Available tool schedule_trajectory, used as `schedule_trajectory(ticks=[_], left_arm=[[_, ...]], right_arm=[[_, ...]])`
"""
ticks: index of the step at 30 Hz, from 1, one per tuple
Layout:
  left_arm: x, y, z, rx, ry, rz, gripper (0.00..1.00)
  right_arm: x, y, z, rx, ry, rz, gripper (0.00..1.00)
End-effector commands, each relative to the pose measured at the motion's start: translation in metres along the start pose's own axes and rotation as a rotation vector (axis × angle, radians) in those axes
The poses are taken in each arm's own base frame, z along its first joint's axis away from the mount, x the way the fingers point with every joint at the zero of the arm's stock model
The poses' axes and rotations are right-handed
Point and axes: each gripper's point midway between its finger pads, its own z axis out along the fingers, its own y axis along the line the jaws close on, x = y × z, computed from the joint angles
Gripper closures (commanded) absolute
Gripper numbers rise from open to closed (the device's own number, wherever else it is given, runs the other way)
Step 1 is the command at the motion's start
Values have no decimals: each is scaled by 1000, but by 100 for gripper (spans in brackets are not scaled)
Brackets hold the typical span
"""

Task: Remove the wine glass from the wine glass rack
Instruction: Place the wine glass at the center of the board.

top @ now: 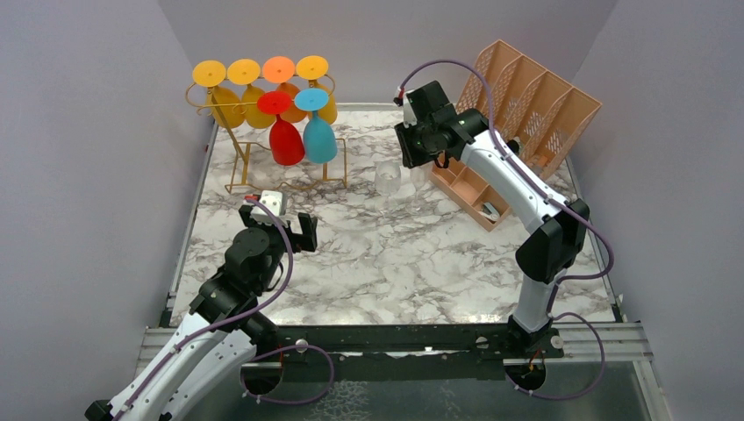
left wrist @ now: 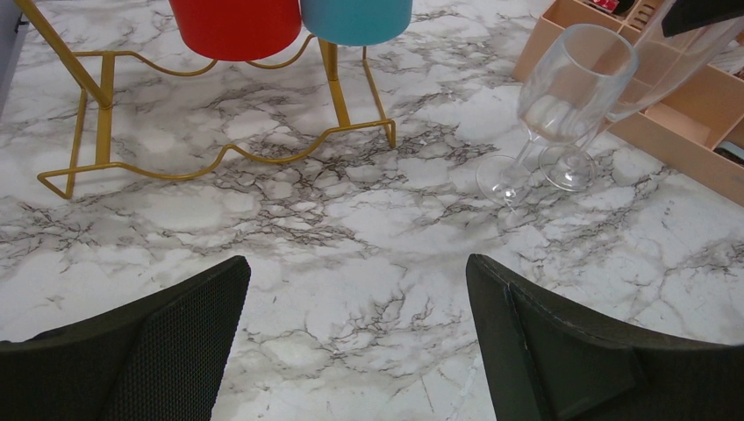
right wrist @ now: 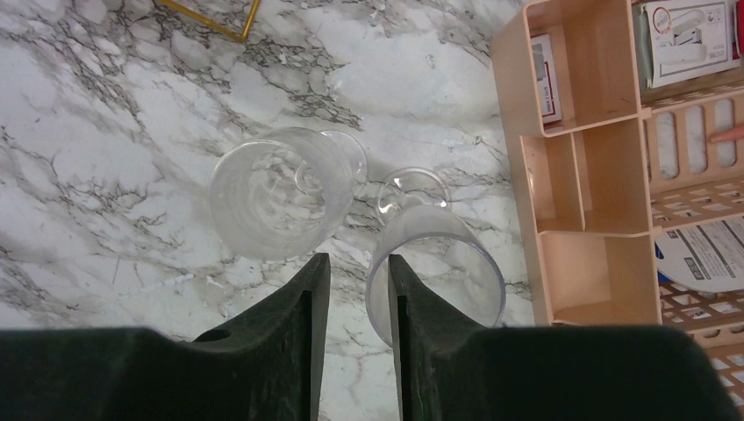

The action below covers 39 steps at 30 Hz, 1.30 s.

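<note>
The gold wire rack (top: pixel 237 167) stands at the back left, and its foot shows in the left wrist view (left wrist: pixel 219 158). Coloured glasses hang upside down on it, among them a red one (top: pixel 286 140) and a blue one (top: pixel 318 136). One clear wine glass (right wrist: pixel 276 189) stands upright on the marble (left wrist: pixel 561 96). A second clear glass (right wrist: pixel 434 254) stands upright too. My right gripper (right wrist: pixel 358 263) is open by a narrow gap, astride that glass's rim, with the right finger inside the bowl. My left gripper (left wrist: pixel 358 281) is wide open and empty over the marble (top: pixel 296 235).
A peach lattice file organizer (top: pixel 535 105) stands at the back right. A peach compartment tray (right wrist: pixel 579 175) with small items lies in front of it, close right of the clear glasses. Grey walls close in the left, back and right.
</note>
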Motion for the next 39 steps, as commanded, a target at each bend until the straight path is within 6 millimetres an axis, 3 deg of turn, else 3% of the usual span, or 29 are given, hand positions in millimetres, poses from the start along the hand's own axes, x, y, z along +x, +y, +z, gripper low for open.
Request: schedule_trajectory(ticks=[1,10,20,24,27,31,34,39], left_arm=[[-3,1,2,-7,-21,-4,1],[-1,2,2,-9,-17,-2,1],[2,0,4,-3,-7,1,1],[2,0,5,-6,-3,1,1],[1,0,4,-3,0,0,1],[1,-1,2,-9,22,-29,1],[1,-6,2,1,30,-106,1],[-2,-20,12,20,70,-174,1]], right_arm=[[-9,2,-10,3,-20,-7,65],[-21,-1,-31,15,-84,-11,60],[-28,4,-78,-30,-241,15,57],[-9,17,-99,-124,-323,76,56],[10,33,-121,-235,-408,143,49],[37,48,-136,-363,-486,255,41],[57,53,-140,-416,-520,294,32],[83,46,-135,-393,-512,380,30]])
